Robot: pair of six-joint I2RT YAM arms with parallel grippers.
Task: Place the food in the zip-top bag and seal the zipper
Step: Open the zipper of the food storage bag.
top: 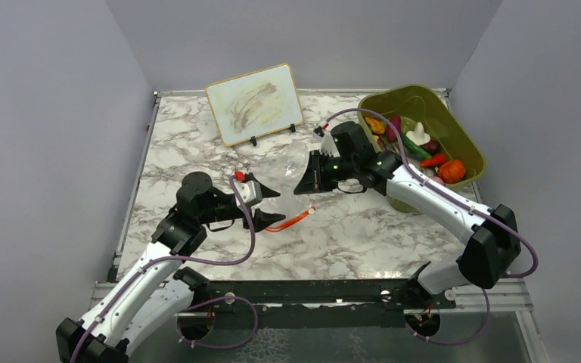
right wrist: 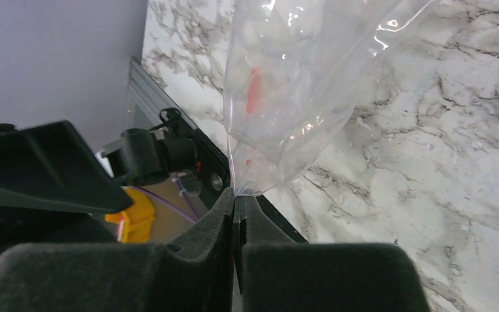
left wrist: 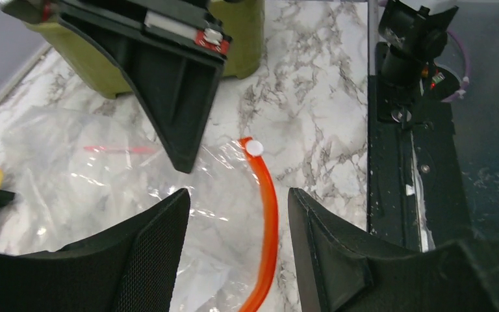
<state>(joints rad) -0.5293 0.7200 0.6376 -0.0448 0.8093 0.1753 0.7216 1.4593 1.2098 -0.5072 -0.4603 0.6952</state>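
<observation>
While clamping a fold of the clear, thin, floppy plastic zip-top bag [right wrist: 286, 97] between fully closed fingers, holds the right gripper [right wrist: 235, 201] just beyond the far end of the bag mouth. Has the left gripper [left wrist: 237, 195] open and empty, well above the white marble table [top: 348, 242], with most of the film lying flat ahead and to its left. Shows the thin red-orange zipper strip [left wrist: 269, 214] directly between the two left fingers, touching neither, long axis running forward away from the wrist in a slight curve, small white slider [left wrist: 254, 147] at the far end. Puts the left arm clearly nearer to the strip. Calls, probably, for closing across it. Finds the small toy fruits and vegetables [top: 424, 147] not in the bag: all in the olive-green plastic bin [top: 393, 94], behind the right gripper, well apart.
</observation>
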